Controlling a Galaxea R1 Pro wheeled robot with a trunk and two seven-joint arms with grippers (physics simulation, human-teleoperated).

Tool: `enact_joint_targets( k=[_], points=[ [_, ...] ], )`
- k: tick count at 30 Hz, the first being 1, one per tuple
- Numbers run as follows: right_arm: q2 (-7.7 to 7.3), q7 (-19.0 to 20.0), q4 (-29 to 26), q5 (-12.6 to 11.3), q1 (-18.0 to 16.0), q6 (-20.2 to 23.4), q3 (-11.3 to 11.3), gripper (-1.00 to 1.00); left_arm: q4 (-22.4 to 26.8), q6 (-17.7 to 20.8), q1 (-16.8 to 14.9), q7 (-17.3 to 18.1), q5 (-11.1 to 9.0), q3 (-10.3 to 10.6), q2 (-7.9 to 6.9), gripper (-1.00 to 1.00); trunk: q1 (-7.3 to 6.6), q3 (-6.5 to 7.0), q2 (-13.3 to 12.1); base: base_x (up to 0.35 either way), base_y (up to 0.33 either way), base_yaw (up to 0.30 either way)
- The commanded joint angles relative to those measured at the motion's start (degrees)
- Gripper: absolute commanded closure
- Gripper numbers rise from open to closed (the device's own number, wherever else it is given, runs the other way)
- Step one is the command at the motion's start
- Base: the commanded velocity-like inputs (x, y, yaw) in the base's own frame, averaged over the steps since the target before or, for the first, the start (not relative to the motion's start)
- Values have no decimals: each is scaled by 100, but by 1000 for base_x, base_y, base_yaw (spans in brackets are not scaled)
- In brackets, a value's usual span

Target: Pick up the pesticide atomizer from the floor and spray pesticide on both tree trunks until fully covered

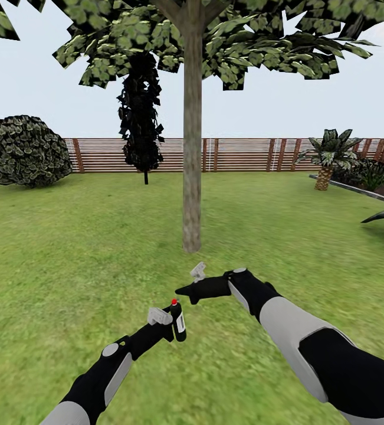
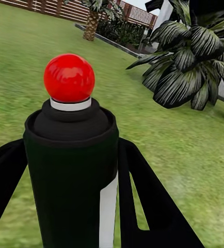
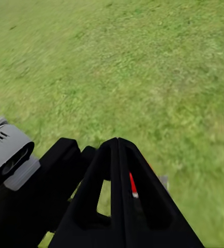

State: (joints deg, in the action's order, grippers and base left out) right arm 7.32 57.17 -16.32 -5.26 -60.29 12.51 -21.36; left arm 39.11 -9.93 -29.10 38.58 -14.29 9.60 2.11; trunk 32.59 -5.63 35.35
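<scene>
Dark atomizer bottle with red ball top (image 2: 70, 155) sitting upright in left end effector (image 1: 174, 324), clamped | right end effector (image 1: 183, 290) pinched empty | pickup done; grey-brown mottled trunk (image 1: 192, 147) ahead, no white specks | next: approaching, aiming nozzle.

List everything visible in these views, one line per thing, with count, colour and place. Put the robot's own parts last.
Tree trunk: one, grey-brown, straight ahead on the lawn, green canopy above.
Cypress-like column: one, very dark, behind and left of the trunk, near the fence.
Round bush: one, dark green, far left by the fence.
Fence: one, brown horizontal slats, across the back.
Palms: short, spiky, dark green, several at the right side.
Lawn: green, all around.
Pesticide atomizer: one, dark bottle, red dot on top, held upright in the left tool.
Left tool: black, shut on the atomizer, low centre.
Right tool: black, shut, empty, just above the atomizer.
</scene>
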Motion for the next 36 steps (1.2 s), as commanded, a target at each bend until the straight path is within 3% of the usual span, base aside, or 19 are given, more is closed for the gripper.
enact_joint_targets(
  k=[1, 12, 24, 30, 36],
  points=[
    [3, -28, 0, 0, 0, 0, 0, 100, 1, 0, 0, 0, -4, -1, 0, 100, 0, 0, 0, 0, 0, 0],
    [16, -412, 3, -1, 0, -2, 0, 100, 1, 0, 0, 0, -4, 14, -1, 100, 0, 0, 0, 0, 0, 0],
    [92, -469, 10, 2, 4, -2, -24, 100, 1, 8, -2, 0, -4, 29, 0, 100, 0, 0, 0, 0, 0, 0],
    [109, -477, 12, 9, 8, -6, -567, 100, 1, 8, -1, -3, -4, 35, 0, 100, 0, 0, 0, 0, 0, 0],
    [111, -513, 15, 8, 12, -8, -678, 100, 1, 9, 0, -6, -4, 39, 0, 100, 0, 0, 0, 0, 0, 0]
  ],
)
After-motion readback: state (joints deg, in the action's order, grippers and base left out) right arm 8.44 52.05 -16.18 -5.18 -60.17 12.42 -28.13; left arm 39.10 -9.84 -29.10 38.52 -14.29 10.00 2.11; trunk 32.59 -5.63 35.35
